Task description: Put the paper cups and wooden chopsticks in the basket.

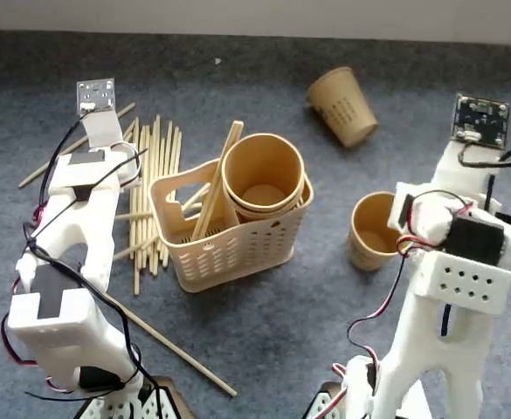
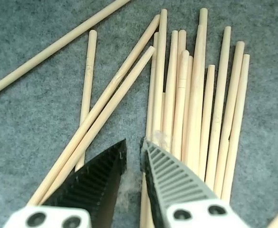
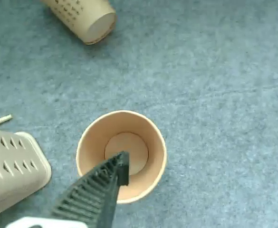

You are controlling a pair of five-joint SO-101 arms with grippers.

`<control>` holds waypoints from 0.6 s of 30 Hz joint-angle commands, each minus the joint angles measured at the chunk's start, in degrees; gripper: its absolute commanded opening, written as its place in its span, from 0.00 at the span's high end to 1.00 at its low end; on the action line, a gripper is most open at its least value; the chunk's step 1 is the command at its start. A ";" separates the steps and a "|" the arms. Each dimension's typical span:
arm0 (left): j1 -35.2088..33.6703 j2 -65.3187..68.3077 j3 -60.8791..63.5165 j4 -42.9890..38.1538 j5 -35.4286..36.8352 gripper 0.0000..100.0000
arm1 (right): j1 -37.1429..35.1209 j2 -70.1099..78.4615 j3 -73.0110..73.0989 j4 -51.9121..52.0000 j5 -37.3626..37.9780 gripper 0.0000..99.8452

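Where the arm bases sit at the near edge, a lone chopstick [image 1: 181, 353] lies slantwise on the grey carpet [image 1: 290, 332], one end close to the left arm's base. Further out, left side: the left gripper [image 2: 134, 153] hangs low over the chopstick pile [image 1: 155, 196], jaws barely apart, a thin slit between them and nothing clamped (carpet shows through the slit). The pile is a loose sheaf lying mostly parallel on the carpet, just beside the basket's left wall, with a couple of sticks crossing it at an angle. Right side, about level with that: the right gripper [image 3: 121, 164] hangs over the mouth of the upright cup [image 1: 373, 231]; it is wide open. That cup stands on the carpet near the basket's right wall, not touching it. Between the arms the basket [image 1: 238, 253] stands upright, cream plastic with perforated walls. Inside it, nested cups [image 1: 264, 179] sit mouth up and fill the right half, while leaning chopsticks [image 1: 216, 179] stand in the left half, tops poking over the rim. Farthest out, a tipped cup [image 1: 342, 105] lies on its side, well apart from the basket. A stray chopstick [image 1: 37, 174] lies angled beyond the pile on the left.
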 commanded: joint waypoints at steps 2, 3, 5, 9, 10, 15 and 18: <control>0.75 -0.22 -2.33 -0.70 -0.53 0.91 | -0.57 9.27 -0.04 -2.77 -0.70 0.46; 0.75 -0.22 -2.33 -0.70 -0.53 0.91 | -0.13 11.38 0.75 -3.65 -0.62 0.46; 0.66 -0.22 -2.33 -0.70 -0.53 0.91 | 0.31 14.55 2.33 -5.23 -0.44 0.46; 0.66 -0.22 -2.33 -0.70 -0.53 0.91 | 0.31 17.27 6.02 -7.69 -0.18 0.46; 0.66 -0.22 -2.33 -0.70 -0.53 0.91 | 0.22 17.27 6.99 -8.40 -0.18 0.46; 0.66 -0.22 -2.33 -0.70 -0.53 0.91 | 0.22 17.71 12.35 -11.03 3.25 0.48; 0.75 -0.22 -2.33 -0.70 -0.53 0.91 | 0.22 17.71 14.73 -11.03 7.47 0.58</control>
